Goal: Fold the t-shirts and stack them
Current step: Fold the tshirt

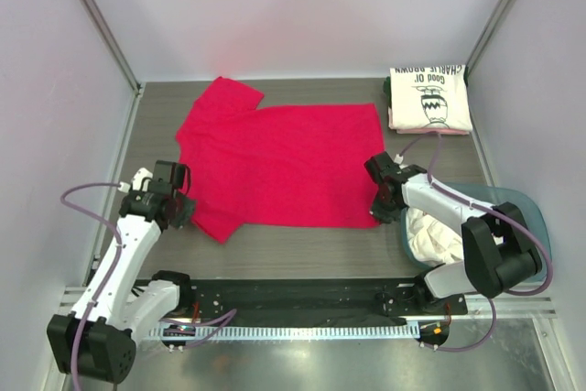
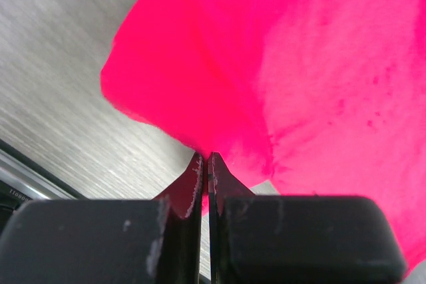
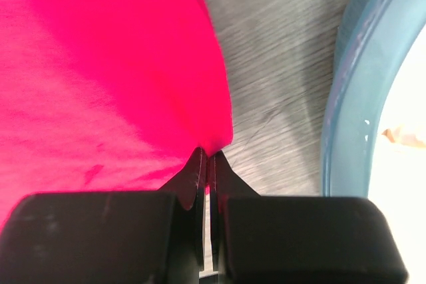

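Note:
The crimson red t-shirt [image 1: 279, 162] lies spread across the middle of the table. My left gripper [image 1: 183, 212] is shut on its near-left sleeve edge; the red cloth [image 2: 266, 78] runs into the closed fingertips [image 2: 223, 171]. My right gripper [image 1: 377, 212] is shut on the shirt's near-right corner; the cloth [image 3: 100, 78] is pinched between the fingertips [image 3: 197, 164]. A folded cream t-shirt [image 1: 428, 98] with black Charlie Brown print sits on a stack at the far right. White t-shirts [image 1: 435, 235] lie bunched in the tub.
The blue-grey plastic tub [image 1: 536, 212] stands at the near right, beside the right arm; its rim [image 3: 346, 98] shows in the right wrist view. Grey walls close the table on three sides. A black rail [image 1: 293, 299] runs along the near edge.

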`<state>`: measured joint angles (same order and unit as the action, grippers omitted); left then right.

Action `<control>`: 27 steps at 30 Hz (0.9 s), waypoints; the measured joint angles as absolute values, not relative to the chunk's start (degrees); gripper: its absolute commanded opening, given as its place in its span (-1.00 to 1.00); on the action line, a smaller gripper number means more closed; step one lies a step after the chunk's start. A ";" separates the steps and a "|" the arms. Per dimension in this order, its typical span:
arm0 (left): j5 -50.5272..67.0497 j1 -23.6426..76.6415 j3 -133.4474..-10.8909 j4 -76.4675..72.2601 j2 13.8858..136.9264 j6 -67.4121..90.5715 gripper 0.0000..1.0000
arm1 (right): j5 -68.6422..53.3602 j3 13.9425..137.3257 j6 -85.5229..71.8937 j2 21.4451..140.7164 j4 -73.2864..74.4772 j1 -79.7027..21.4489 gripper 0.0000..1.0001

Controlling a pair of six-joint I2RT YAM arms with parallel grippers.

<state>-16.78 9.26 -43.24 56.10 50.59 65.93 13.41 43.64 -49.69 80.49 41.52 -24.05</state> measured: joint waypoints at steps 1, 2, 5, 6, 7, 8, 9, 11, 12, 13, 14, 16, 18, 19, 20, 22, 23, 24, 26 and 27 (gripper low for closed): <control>-16.73 9.26 -44.60 56.29 51.77 65.47 -1.00 | 13.30 44.40 -49.65 80.49 42.33 -24.05 -0.98; -16.75 9.26 -46.00 56.27 53.19 64.97 -0.99 | 13.23 45.43 -49.54 80.49 43.03 -24.05 -0.97; -16.82 9.26 -49.76 56.53 57.08 62.94 -1.00 | 13.19 50.17 -48.93 80.84 45.58 -24.05 -0.98; -16.93 9.26 -51.44 56.58 58.67 62.04 -1.00 | 13.32 52.47 -48.51 81.17 46.24 -24.05 -0.98; -16.99 9.26 -53.21 56.55 60.20 61.06 -1.00 | 13.43 54.22 -48.23 81.54 46.41 -24.05 -0.98; -17.06 9.26 -55.20 56.71 61.76 60.40 -0.99 | 13.61 56.16 -47.90 81.95 46.61 -24.03 -0.98; -17.19 9.26 -57.52 56.58 63.61 59.24 -1.00 | 13.74 58.02 -47.51 82.56 47.00 -23.92 -0.97; -17.45 9.17 -62.63 56.60 67.66 57.01 -1.00 | 13.93 61.54 -46.50 84.23 47.53 -23.55 -0.98; -17.54 9.06 -65.01 56.71 69.84 56.03 -1.00 | 14.00 63.22 -45.95 85.34 47.83 -23.31 -0.98; -17.58 8.93 -67.70 56.66 72.31 54.85 -1.00 | 14.00 64.55 -45.39 86.43 48.01 -22.94 -0.97; -17.56 8.75 -70.57 56.60 75.09 53.56 -1.00 | 14.02 65.71 -44.93 87.48 48.27 -22.57 -0.97; -17.58 8.40 -75.81 56.73 80.58 51.53 -0.99 | 14.06 68.27 -43.72 89.95 48.80 -21.67 -0.98; -17.58 8.10 -79.59 56.40 85.03 49.89 -1.00 | 14.17 71.13 -42.46 92.71 49.65 -20.71 -0.98; -17.56 7.99 -81.73 56.88 87.61 48.95 -0.99 | 14.26 72.64 -41.87 94.04 49.82 -20.25 -0.98; -17.56 7.88 -83.79 57.23 89.86 48.34 -1.00 | 14.28 74.13 -41.23 95.42 50.00 -19.73 -0.98; -17.52 7.73 -87.79 57.60 94.15 47.16 -1.00 | 14.35 77.38 -40.01 98.30 50.54 -18.52 -0.97; -17.54 7.68 -90.11 57.65 96.47 46.52 -1.00 | 14.33 78.89 -39.40 99.63 50.81 -17.98 -0.98; -17.54 7.68 -91.90 57.74 98.32 46.00 -0.99 | 14.35 80.31 -39.00 100.77 51.09 -17.45 -0.98; -17.63 7.62 -95.90 58.67 102.04 44.99 -0.99 | 14.31 83.09 -38.13 103.13 51.11 -16.38 -0.97; -17.74 7.57 -98.28 59.05 103.98 44.42 -1.00 | 14.24 84.23 -37.71 104.09 51.35 -15.99 -0.97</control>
<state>-17.74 7.57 -98.28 59.05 103.98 44.42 14.24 84.23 -37.71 104.09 51.35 -15.99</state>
